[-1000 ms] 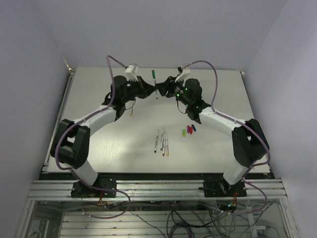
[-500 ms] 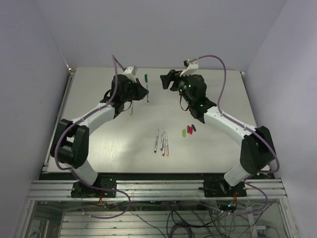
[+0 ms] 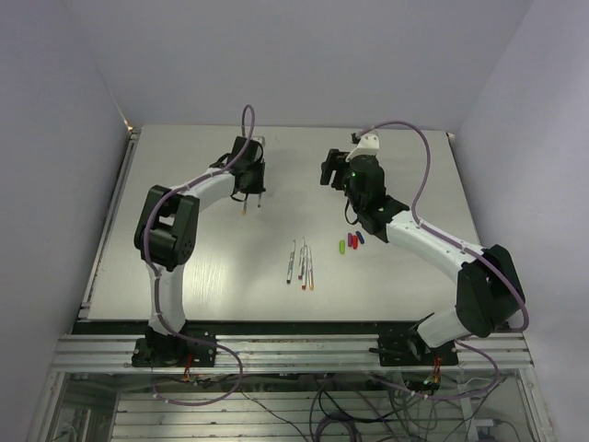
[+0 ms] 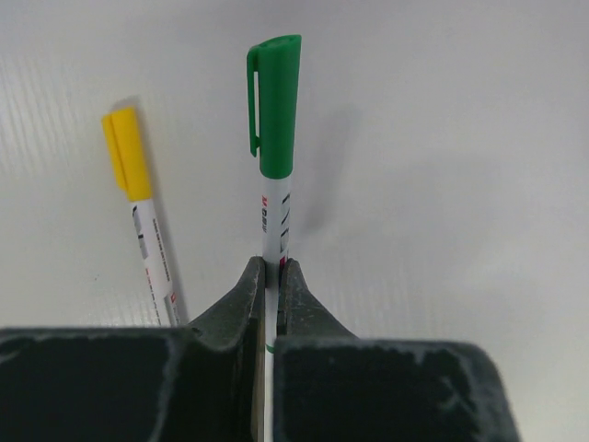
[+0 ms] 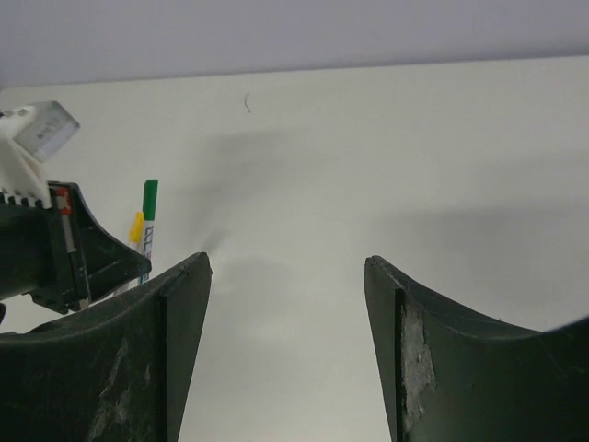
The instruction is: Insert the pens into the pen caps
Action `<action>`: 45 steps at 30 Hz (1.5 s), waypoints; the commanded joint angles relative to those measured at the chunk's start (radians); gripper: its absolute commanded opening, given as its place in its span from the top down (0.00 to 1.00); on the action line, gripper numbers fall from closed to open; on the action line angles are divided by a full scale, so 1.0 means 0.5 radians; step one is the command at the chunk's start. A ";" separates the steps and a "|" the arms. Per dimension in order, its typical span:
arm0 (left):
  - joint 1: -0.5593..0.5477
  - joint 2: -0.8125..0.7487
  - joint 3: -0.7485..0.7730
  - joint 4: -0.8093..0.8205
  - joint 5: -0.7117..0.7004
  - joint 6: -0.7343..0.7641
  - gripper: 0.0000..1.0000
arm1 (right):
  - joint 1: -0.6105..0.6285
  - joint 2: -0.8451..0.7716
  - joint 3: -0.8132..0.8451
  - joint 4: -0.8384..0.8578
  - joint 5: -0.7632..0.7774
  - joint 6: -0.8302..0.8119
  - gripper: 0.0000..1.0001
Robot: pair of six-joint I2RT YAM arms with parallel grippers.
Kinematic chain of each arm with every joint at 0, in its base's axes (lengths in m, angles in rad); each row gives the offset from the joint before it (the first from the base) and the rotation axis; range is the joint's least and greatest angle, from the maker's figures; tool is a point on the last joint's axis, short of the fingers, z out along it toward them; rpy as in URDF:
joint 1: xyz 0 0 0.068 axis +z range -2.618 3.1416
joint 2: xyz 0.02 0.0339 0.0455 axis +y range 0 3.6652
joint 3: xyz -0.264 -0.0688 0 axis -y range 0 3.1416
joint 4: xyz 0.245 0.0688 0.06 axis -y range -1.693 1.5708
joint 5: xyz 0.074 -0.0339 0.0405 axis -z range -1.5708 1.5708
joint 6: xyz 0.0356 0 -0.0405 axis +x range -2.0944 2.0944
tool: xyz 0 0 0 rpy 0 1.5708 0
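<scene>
My left gripper is shut on the white barrel of a pen with a dark green cap on it, held low over the far left-centre of the table. A pen with a yellow cap lies on the table just left of it and also shows in the top view. My right gripper is open and empty, above the far middle of the table. Four uncapped pens lie side by side at the table's centre. Light green, red and blue caps lie in a row to their right.
The white table ends in a metal rail at the near edge. Grey walls stand close at the back and sides. In the right wrist view the left gripper and its green-capped pen show at the left edge.
The two grippers were together on the green pen at the far centre. The left gripper has carried the capped pen left and down beside the yellow-capped pen. The right gripper has drawn back right, open.
</scene>
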 commanded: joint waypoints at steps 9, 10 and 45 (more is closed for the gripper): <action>0.007 0.211 0.187 -0.203 -0.102 -0.036 0.93 | 0.001 -0.083 -0.041 -0.099 0.032 0.138 0.33; 0.007 0.217 0.181 -0.204 -0.097 -0.047 0.93 | 0.001 -0.086 -0.041 -0.100 0.034 0.142 0.34; 0.007 0.026 0.150 -0.090 -0.035 -0.190 0.32 | 0.002 -0.123 -0.161 -0.040 0.040 0.134 0.34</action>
